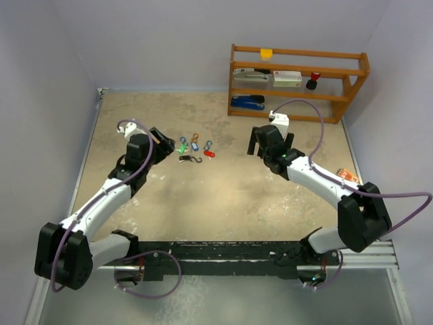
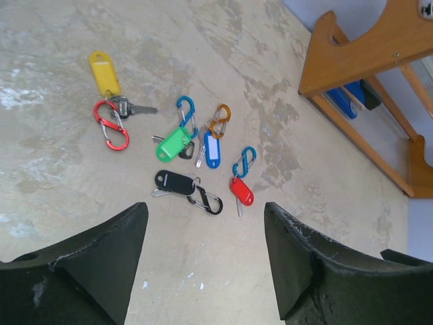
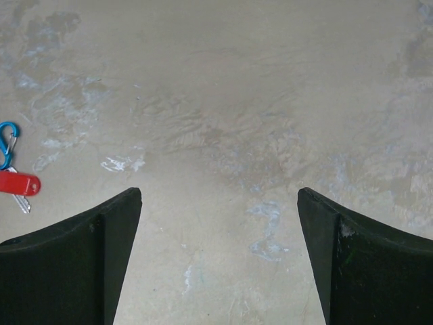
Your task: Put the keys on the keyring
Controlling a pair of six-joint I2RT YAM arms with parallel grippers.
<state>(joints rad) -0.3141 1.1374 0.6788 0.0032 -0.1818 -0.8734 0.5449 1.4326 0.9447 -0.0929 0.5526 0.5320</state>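
The keys (image 2: pixel 174 143) lie in a loose cluster on the tabletop, left of centre in the top view (image 1: pixel 193 150). There is a yellow-tagged key (image 2: pixel 105 73) by a red S-clip (image 2: pixel 111 125), and a green-tagged one by a blue clip (image 2: pixel 186 112). A blue-tagged one (image 2: pixel 214 149) lies by an orange clip, a red-tagged one (image 2: pixel 241 191) by another blue clip, and a black fob (image 2: pixel 174 181) by a black clip (image 2: pixel 210 201). I see no keyring apart from these clips. My left gripper (image 2: pixel 206 206) hangs open just short of the fob. My right gripper (image 3: pixel 220 193) is open over bare table, with the red tag (image 3: pixel 19 183) at its left.
A wooden shelf (image 1: pixel 298 81) stands at the back right and holds a blue stapler (image 1: pixel 247 102), boxes and small items. A small orange object (image 1: pixel 347 176) lies near the right arm. Grey walls close in the left and back of the table.
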